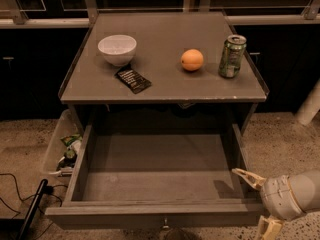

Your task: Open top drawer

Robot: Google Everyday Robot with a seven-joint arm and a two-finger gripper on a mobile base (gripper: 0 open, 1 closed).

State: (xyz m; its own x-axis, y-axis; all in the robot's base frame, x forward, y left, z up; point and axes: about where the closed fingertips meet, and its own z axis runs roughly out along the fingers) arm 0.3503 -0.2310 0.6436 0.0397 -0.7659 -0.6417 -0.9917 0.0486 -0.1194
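**Top drawer drawn out beneath the grey table, gripper at its right front corner.**

The top drawer (150,215) is shown extended well forward from under the table (165,90), its deep plain box exposed and a small brass knob (165,226) set at front centre. The gripper (251,203) is placed just beside the drawer's right front corner, its two pale fingers (247,177) spread apart and nothing held. On the tabletop are seen a white bowl (117,49), a black packet (133,79), an orange (192,60) and a green can (232,56). A bin (54,151) is seen to the left.
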